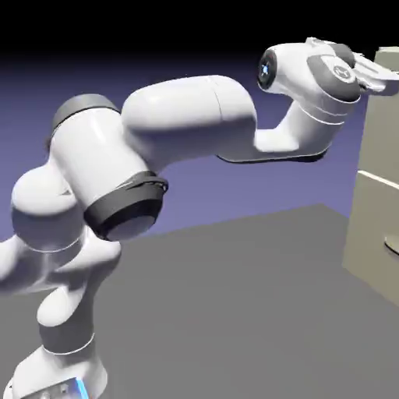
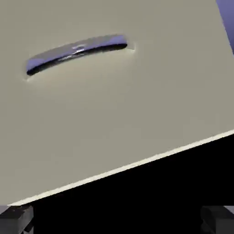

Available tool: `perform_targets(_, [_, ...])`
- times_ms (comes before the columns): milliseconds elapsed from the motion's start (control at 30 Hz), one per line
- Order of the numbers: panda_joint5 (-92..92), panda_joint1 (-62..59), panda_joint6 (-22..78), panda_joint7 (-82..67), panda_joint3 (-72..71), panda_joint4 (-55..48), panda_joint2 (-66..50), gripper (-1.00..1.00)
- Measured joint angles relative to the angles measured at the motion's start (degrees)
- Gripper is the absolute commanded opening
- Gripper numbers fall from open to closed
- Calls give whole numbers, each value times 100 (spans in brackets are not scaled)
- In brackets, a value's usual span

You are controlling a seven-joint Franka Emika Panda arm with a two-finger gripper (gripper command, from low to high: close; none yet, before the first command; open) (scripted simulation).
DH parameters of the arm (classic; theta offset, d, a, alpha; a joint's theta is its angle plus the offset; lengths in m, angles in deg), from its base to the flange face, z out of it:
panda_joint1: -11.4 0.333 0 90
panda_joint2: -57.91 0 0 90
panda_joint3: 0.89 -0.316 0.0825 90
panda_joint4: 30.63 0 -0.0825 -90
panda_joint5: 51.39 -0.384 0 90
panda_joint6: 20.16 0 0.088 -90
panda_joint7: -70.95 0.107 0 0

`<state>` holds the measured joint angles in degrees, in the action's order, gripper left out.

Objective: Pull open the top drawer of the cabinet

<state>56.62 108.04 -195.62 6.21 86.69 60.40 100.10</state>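
Top drawer (image 2: 114, 105) fills hand view, its thin bar handle (image 2: 75, 52) upper left, off-centre. Gripper (image 2: 117, 219) open, empty, finger tips wide. At exterior view's right edge the hand nears the cabinet (image 1: 382, 156); contact unclear. Centre jaws on handle before closing.

Matte beige cabinet (image 1: 378, 195), glossy metallic handle (image 2: 75, 52)

The exterior view looks from beside the arm (image 1: 187, 117) toward the cabinet (image 1: 378, 195), which is cut off at its right edge. The hand view sits close to the cabinet's top drawer (image 2: 114, 105), facing its front and handle (image 2: 75, 52). Both views share that cabinet front.
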Motion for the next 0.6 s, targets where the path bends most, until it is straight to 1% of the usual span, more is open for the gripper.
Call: perform_targets(600, [4208,3738,-56,-4176,3412,-2726,371,0])
